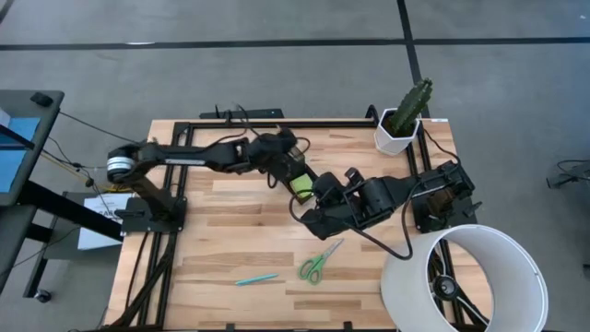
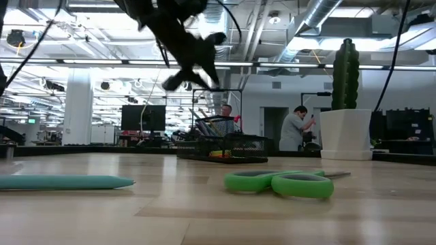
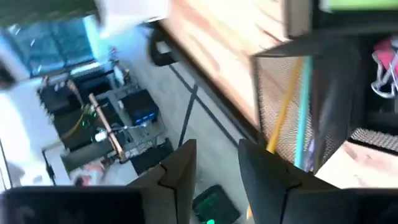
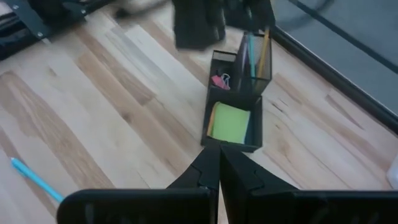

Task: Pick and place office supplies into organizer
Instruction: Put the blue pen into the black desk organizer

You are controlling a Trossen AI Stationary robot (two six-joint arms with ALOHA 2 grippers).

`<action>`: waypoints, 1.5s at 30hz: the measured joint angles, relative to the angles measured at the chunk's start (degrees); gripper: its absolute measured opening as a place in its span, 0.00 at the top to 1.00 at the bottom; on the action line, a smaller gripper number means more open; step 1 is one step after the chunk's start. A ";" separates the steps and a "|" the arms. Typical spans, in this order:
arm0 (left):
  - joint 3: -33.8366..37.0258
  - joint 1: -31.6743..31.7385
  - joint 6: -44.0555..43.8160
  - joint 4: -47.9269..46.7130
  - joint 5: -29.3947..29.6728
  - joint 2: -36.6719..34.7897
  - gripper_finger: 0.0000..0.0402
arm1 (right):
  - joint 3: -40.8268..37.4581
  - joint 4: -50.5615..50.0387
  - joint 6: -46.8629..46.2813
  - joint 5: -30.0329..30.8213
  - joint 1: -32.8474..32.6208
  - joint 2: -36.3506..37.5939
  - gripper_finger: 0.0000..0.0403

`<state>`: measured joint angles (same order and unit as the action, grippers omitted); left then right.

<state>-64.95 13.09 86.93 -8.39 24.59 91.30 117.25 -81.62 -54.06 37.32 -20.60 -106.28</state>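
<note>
Green-handled scissors point(image 2: 279, 183) lie nearest, low — the right wrist view shows the organizer's point(image 4: 233, 146) lime-green sticky note pad point(image 4: 229, 122); left gripper point(image 3: 214, 165) parted, right gripper point(image 4: 219, 163) closed, empty.

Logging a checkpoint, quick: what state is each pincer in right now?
Left pincer: open, holding nothing, above the organizer.
Right pincer: closed, empty.

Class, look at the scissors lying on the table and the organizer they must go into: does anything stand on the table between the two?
No. In the high view the right arm's claw hovers between the scissors and the organizer, above the direct path. On the tabletop itself, nothing visible lies between them.
</note>
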 joint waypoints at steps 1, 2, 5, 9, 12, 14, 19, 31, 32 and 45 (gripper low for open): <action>0.00 -0.09 -2.63 -0.58 -0.15 -1.65 0.72 | 0.00 -0.38 0.00 0.02 0.00 0.00 1.00; -0.01 -0.28 -5.99 -1.46 -0.13 -3.44 0.73 | 0.00 -0.78 0.02 0.00 -0.02 0.00 1.00; -0.07 -0.95 -20.95 -8.27 -0.32 -8.76 0.73 | 0.00 -0.63 0.00 0.01 -0.02 0.00 1.00; -0.07 -2.58 -48.22 -23.41 -9.29 -15.76 0.73 | 0.00 -0.06 -0.02 0.07 -0.02 0.00 1.00; -0.07 -3.48 -66.66 -32.91 -24.40 -18.99 0.73 | 0.00 0.72 -0.02 0.09 0.02 0.00 1.00; 0.05 -3.98 -74.28 -36.21 -35.87 -19.99 0.73 | 0.00 1.60 -0.02 0.15 0.43 0.00 1.00; 1.95 -8.89 -86.72 -36.08 -46.68 -20.01 0.73 | 0.00 4.94 0.00 0.31 1.48 0.00 1.00; 4.37 -26.59 -106.97 -57.66 -49.31 -20.50 0.73 | 0.00 5.35 2.47 0.31 2.31 0.00 1.00; 4.37 -28.42 -109.97 -58.65 -47.97 -20.56 0.73 | 0.00 5.37 2.49 0.31 2.61 0.00 1.00; 15.12 -44.33 -134.57 -41.45 -22.59 -20.43 0.73 | 0.00 8.02 8.51 0.07 7.02 0.00 1.00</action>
<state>-49.83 -31.24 -47.64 -49.85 2.00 70.87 117.25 -73.61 -45.55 37.39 -13.58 -106.28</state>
